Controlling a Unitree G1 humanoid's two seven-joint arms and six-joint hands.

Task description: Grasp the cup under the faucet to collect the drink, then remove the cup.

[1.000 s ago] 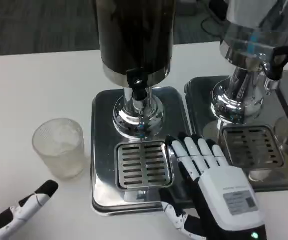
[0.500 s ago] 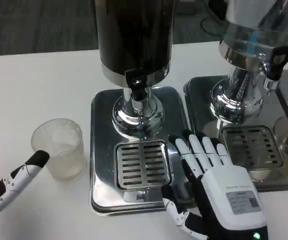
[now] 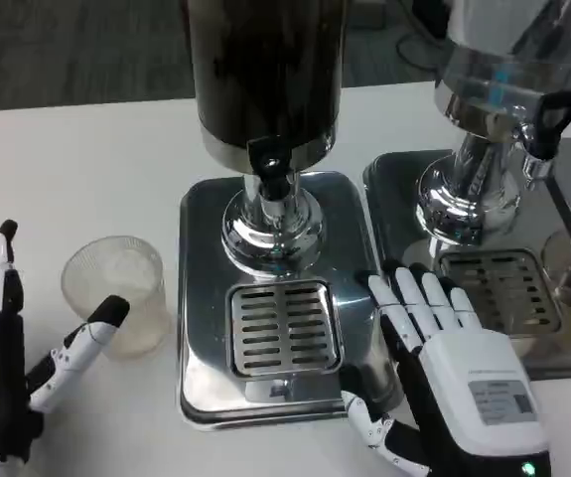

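While upright on the white table (image 3: 86, 159), places the cup (image 3: 116, 293) left of the steel base (image 3: 201, 298) that carries the dark dispenser (image 3: 265, 79), well off to the side of the faucet (image 3: 270, 164) and off the slotted grate (image 3: 283, 328) below it. Looks clear and ribbed, with a pale, frosty interior; cannot tell whether holding any liquid.

Shows the left hand (image 3: 7, 378) at the lower left edge, spread wide and holding nothing. Has one black-tipped finger (image 3: 91, 338) angled up toward the near side of the cup, its tip right at the wall; cannot tell whether touching or just short. Points other fingers upward along the picture's left border, apart from the cup.

Finds the right hand (image 3: 454, 373) back-up over the right part of the steel base, just beside the grate, fingers straight, slightly parted and pointing away from the robot. Grips nothing.

Sets a second dispenser (image 3: 503, 60) to the right on its own steel base, with a black-handled tap (image 3: 548, 119) and a second grate (image 3: 499, 288) just beyond the right hand's fingertips.
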